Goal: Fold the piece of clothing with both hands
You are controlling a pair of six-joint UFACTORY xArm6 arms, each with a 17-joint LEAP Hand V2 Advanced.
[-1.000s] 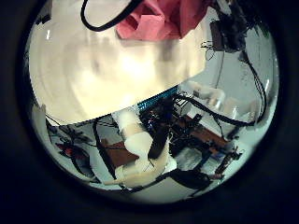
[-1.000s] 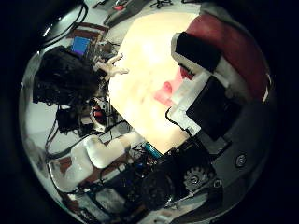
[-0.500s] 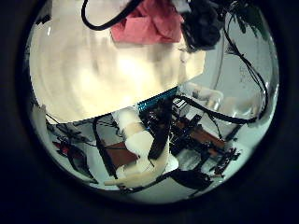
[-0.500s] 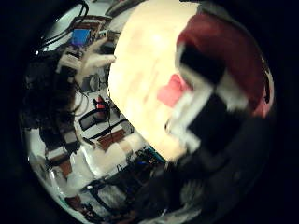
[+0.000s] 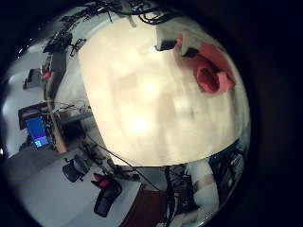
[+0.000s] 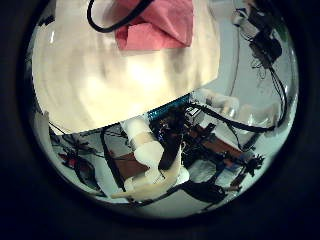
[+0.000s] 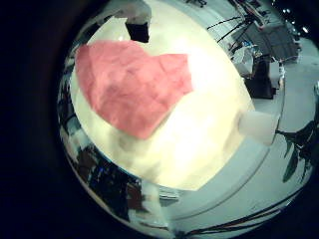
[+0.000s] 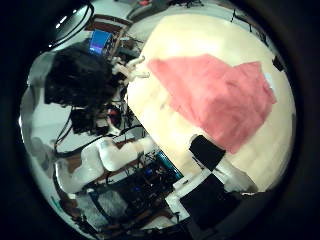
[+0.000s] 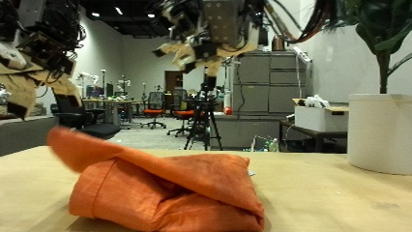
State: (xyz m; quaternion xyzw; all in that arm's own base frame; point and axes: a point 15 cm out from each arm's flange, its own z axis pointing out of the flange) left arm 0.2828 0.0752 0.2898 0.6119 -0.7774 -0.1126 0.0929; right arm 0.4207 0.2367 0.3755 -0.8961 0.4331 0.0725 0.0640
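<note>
An orange cloth [image 9: 161, 188] lies bunched and partly folded on the light table [image 9: 335, 193], with one corner sticking up on the side under my left hand. Both hands hang well above it. My left hand [image 9: 32, 48] is up over that raised corner, its fingers [image 6: 150, 165] loose and holding nothing. My right hand [image 9: 206, 34] is high over the cloth's middle, with its fingers [image 8: 215, 185] relaxed and off the fabric. The right palm views show the whole cloth [image 7: 130, 85] [image 8: 215, 95] spread below. In the left palm views the cloth [image 6: 160, 25] [image 5: 213, 74] lies near the table's edge.
A white planter [image 9: 380, 130] with a green plant stands at the table's far corner on my right hand's side, also seen as the planter [image 7: 257, 124]. Bare tabletop [image 5: 151, 104] stretches beside the cloth. Cabinets and chairs stand in the room behind.
My right hand was down on the cloth with its fingers against it; it has let go and risen, leaving the cloth lying free. The left hand has stayed about where it was.
</note>
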